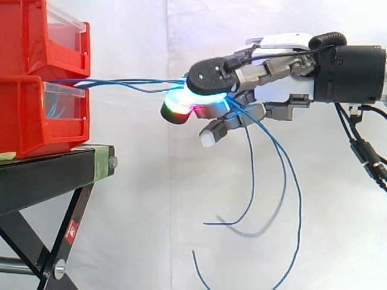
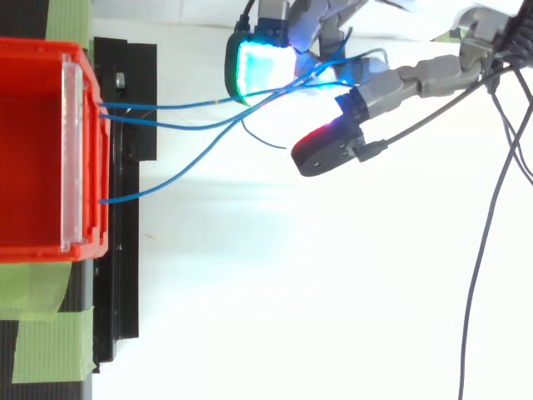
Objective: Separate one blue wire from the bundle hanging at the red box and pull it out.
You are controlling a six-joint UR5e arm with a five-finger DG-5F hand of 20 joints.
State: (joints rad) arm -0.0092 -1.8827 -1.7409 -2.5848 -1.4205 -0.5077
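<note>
Several blue wires point(image 1: 127, 81) stretch almost level from the bins to the hand point(image 1: 275, 90). The hand comes in from the right of the side view, at about the height of the seam between the two bins. Its fingers are curled, and the wires pass between a dark fingertip above and the glowing pads point(image 1: 176, 107) below. More than one wire runs into this pinch, so none is held alone. The pads glow green, red and cyan.

Past the grip, loose tails point(image 1: 284, 181) of the wires hang below the hand in long curves, well apart from the stand. In the top view, three of the blue wires point(image 2: 183, 106) leave the bin front apart from one another and converge at a cyan-lit pad point(image 2: 262, 71). One short free end point(image 2: 268, 142) curls out beneath the crossing.

The wires come out over the clear front panel point(image 1: 63, 103) of the lower red bin point(image 1: 24, 121), and more blue wire shows behind that panel. The upper red bin point(image 1: 24, 36) is stacked on it. Both rest on the black stand point(image 1: 42, 175), which carries green tape point(image 2: 50, 350). Farthest back hangs the white curtain point(image 1: 139, 199).
</note>
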